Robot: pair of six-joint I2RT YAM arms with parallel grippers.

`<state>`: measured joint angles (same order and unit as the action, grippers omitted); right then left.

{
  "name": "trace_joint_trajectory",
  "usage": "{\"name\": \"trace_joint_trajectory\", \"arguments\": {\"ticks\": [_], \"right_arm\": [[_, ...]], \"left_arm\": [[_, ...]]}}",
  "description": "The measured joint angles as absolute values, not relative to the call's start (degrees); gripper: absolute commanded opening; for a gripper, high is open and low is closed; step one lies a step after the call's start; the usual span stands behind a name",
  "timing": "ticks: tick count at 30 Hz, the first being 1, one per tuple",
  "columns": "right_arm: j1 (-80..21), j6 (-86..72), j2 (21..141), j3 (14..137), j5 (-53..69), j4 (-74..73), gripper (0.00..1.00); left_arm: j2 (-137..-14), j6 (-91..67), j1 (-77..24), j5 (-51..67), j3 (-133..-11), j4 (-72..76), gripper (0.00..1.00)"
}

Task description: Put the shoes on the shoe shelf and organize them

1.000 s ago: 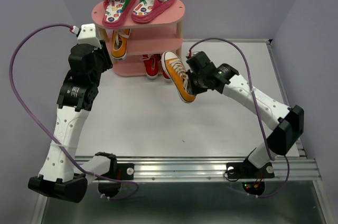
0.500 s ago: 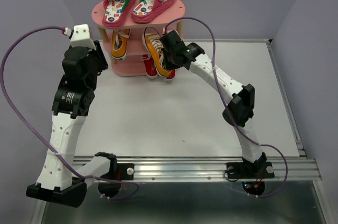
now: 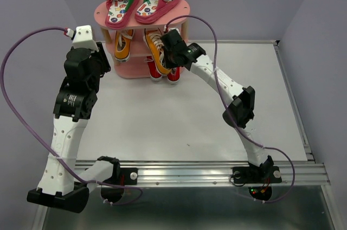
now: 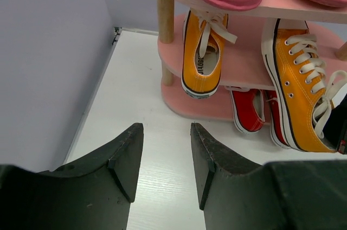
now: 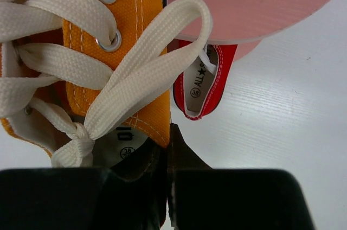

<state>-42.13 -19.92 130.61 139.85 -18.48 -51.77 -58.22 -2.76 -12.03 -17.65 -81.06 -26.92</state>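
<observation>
Top camera sits high at the near edge, whole bench (image 3: 162, 124) in frame. Left wrist faces the shoe shelf (image 4: 241, 67) from nearby, right wrist looks down tight against its edge; all three share it.

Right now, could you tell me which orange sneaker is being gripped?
The right-hand orange sneaker, pinched at its heel by the right gripper; the left orange sneaker sits free.

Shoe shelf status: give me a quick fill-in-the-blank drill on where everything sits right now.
The pink flip-flops lie on the ____ tier of the shoe shelf.
The red sneakers sit on the ____ tier.
The right gripper is shut on a laced sneaker, coloured ____.
The left gripper is ____ and holds nothing.
Missing words: top; bottom; orange; open.
</observation>
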Motion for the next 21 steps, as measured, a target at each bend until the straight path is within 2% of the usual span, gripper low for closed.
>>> {"name": "trace_joint_trajectory", "arguments": {"ticks": [21], "right_arm": [[-42.5,-22.3,133.5,142.6,-19.3,-46.8,0.01]], "left_arm": [[-56.9,-1.7,-12.0,-19.2,-81.1,-27.7,0.51]]}}
